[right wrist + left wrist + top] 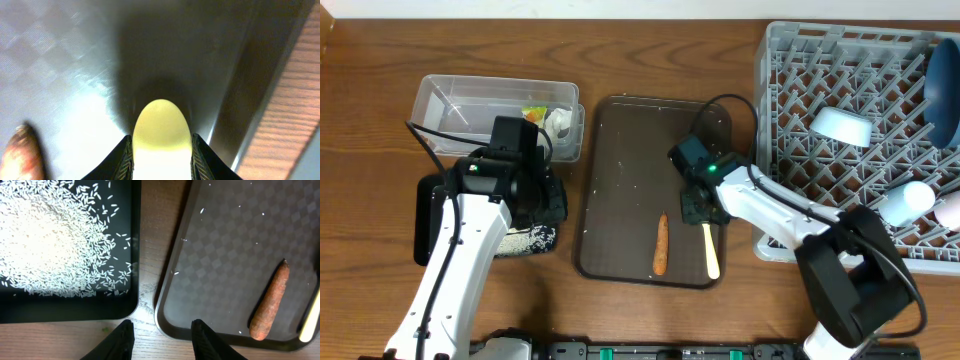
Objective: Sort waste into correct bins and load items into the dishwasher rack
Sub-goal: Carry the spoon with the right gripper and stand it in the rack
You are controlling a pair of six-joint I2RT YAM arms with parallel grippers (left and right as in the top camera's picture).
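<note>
My right gripper (161, 140) is down on the brown serving tray (620, 180), its fingers pressed against both sides of the pale yellow spoon (161, 122), which lies on the tray. From overhead, the spoon (711, 250) points toward the tray's front edge, and the orange-brown carrot stick (661, 243) lies just left of it. My left gripper (161, 325) is open and holds nothing. It hangs over bare wood between the black tray (75, 307), which holds white rice (45, 245), and the serving tray. The clear tub (450, 100) holds a wrapper (534, 113) and crumpled paper (558, 124).
The grey dishwasher rack (800, 90) fills the right side, holding a pale bowl (842, 125), a dark blue plate (942, 85) and two cups (907, 200). A few rice grains dot the serving tray. The left arm covers most of the black tray from above.
</note>
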